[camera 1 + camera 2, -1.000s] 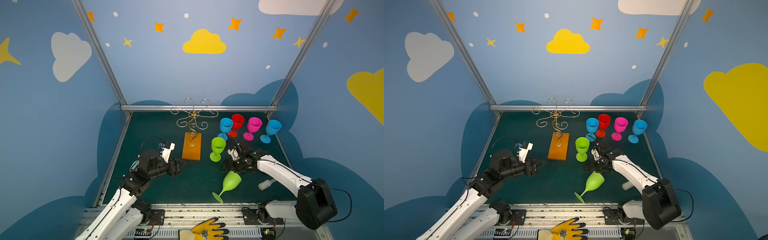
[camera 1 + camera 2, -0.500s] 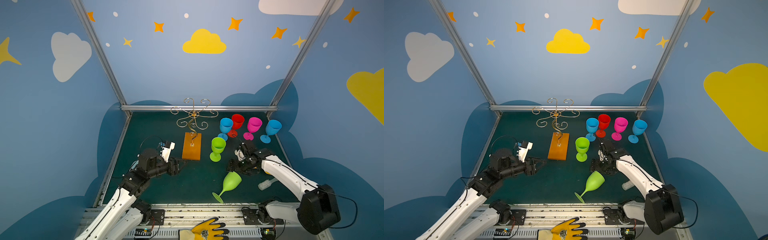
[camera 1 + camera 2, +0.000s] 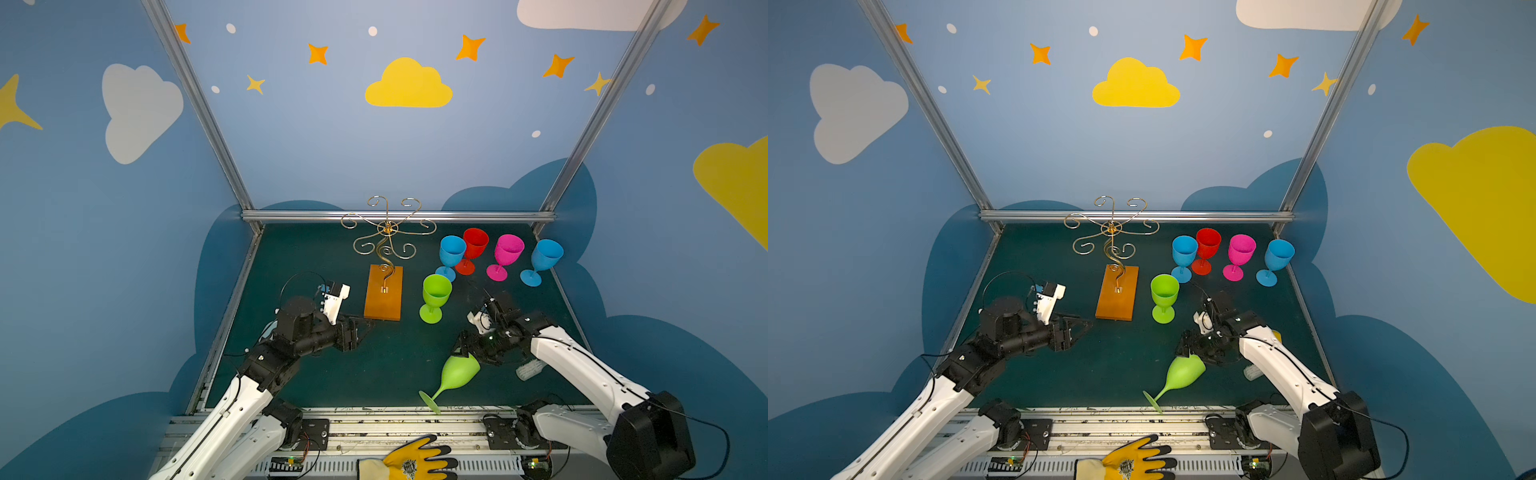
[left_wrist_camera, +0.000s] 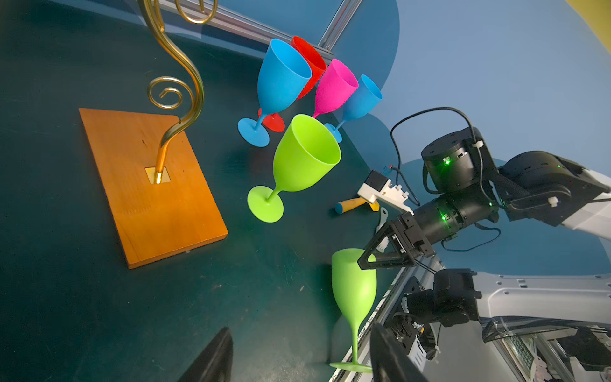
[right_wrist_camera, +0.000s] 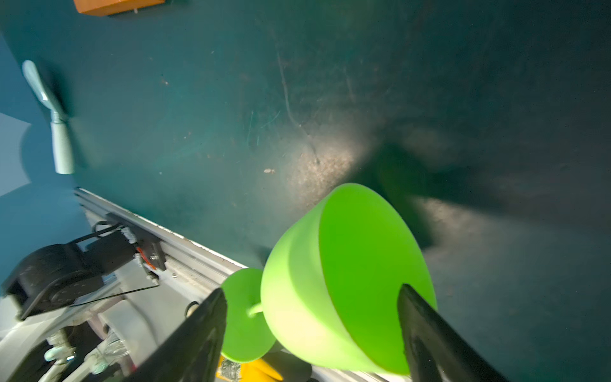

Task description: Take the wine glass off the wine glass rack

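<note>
Lying on its side near the front edge of the dark green desk (image 3: pixel 374 370), right of the middle, a lime-green wine glass (image 3: pixel 457 374) has its foot at that edge and its bowl mouth turned inward. The right gripper (image 5: pixel 312 291) sits at the mouth with its jaws wide apart, one finger on each side of the bowl. A gap shows beside one finger, so nothing is clamped.

The wine glass rack (image 3: pixel 382 299), curled gold wire on an orange-brown wooden base, stands mid-desk toward the far edge with no glass hanging on it. The left gripper (image 4: pixel 299 330) hovers low by the base's front left corner, jaws apart and empty. A second green glass (image 3: pixel 435 293) stands upright just right of the base. A row of blue, red and pink glasses (image 3: pixel 505 249) stands toward the far right corner.

Unloading the rack looks finished, and the step in hand appears to be recovering the toppled glass. Next, the jaws would need to close gently on the bowl, lift it, and stand it on its foot clear of the edge.
</note>
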{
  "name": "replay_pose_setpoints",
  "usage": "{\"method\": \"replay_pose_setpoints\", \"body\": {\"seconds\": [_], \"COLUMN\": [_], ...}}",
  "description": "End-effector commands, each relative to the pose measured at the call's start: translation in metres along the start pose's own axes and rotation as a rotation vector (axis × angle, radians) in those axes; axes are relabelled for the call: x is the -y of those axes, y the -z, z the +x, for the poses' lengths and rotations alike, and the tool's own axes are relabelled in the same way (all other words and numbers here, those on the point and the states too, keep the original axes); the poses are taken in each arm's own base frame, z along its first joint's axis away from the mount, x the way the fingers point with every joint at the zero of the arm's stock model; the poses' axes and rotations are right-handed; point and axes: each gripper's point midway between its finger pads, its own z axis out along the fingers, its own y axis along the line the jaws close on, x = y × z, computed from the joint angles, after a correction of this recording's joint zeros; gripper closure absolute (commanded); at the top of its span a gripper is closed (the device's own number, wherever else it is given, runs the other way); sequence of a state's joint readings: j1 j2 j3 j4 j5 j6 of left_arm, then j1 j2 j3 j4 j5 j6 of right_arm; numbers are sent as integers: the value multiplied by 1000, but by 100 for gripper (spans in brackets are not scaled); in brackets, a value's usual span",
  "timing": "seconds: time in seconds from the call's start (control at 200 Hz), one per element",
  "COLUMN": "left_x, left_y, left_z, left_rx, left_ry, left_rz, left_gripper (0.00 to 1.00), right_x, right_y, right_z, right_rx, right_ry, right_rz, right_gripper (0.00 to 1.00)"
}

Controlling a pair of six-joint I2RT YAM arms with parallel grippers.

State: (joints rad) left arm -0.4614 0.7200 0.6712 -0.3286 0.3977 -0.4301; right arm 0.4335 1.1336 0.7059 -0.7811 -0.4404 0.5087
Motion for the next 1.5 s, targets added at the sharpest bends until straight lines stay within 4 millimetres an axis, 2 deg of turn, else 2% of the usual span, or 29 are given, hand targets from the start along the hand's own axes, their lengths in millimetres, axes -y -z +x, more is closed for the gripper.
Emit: {"method": "replay_pose_setpoints", "body": {"seconds": [0.0, 0.075, 0.125, 0.245, 0.39, 0.566, 0.676, 0.751, 0.851, 0.916, 0.956, 1.026, 1.071, 1.206, 1.322, 1.497], "left_x": [6, 5, 4, 4, 4, 3, 5, 7, 8, 16, 21, 24, 25, 26, 26, 17], "left_y": [4, 4, 4, 5, 4, 3, -1, -3, -4, -1, 1, 4, 4, -1, -3, 0], "left_z": [-7, -6, -6, -7, -7, -4, 3, 18, 49, 67, 78, 88, 92, 96, 95, 79], "left_rx": [16, 14, 14, 19, 19, 8, -31, -103, -221, -273, -292, -299, -296, -288, -287, -214], "left_ry": [-25, -23, -23, -26, -27, -23, 3, 52, 120, 125, 105, 59, 38, 0, -22, -83], "left_rz": [7, 1, -1, -5, -7, -4, 25, 46, 62, 86, 90, 74, 68, 80, 78, 1], "left_gripper": [35, 35, 35, 35, 35, 35, 35, 36, 37, 38, 37, 36, 36, 36, 36, 34], "right_x": [-14, -19, -14, -16, -19, -24, -18, -10, -7, -1, -4, 1, 4, 7, 13, 21], "right_y": [1, 4, 0, 3, 8, 15, 15, 13, 12, 11, 19, 27, 33, 54, 66, 67], "right_z": [0, -5, -1, -5, -9, -16, -15, -12, -11, -9, -14, -11, -8, 4, 25, 61], "right_rx": [10, 41, 42, 72, 101, 139, 140, 133, 125, 119, 139, 141, 139, 153, 152, 134], "right_ry": [-23, -34, -53, -70, -70, -77, -78, -75, -75, -82, -74, -71, -70, -49, -66, -179], "right_rz": [-89, -110, -107, -119, -127, -138, -103, -68, -53, -23, -9, 35, 68, 141, 187, 216], "right_gripper": [37, 54, 61, 76, 100, 100, 100, 100, 100, 81, 66, 39, 27, 19, 16, 15]}}
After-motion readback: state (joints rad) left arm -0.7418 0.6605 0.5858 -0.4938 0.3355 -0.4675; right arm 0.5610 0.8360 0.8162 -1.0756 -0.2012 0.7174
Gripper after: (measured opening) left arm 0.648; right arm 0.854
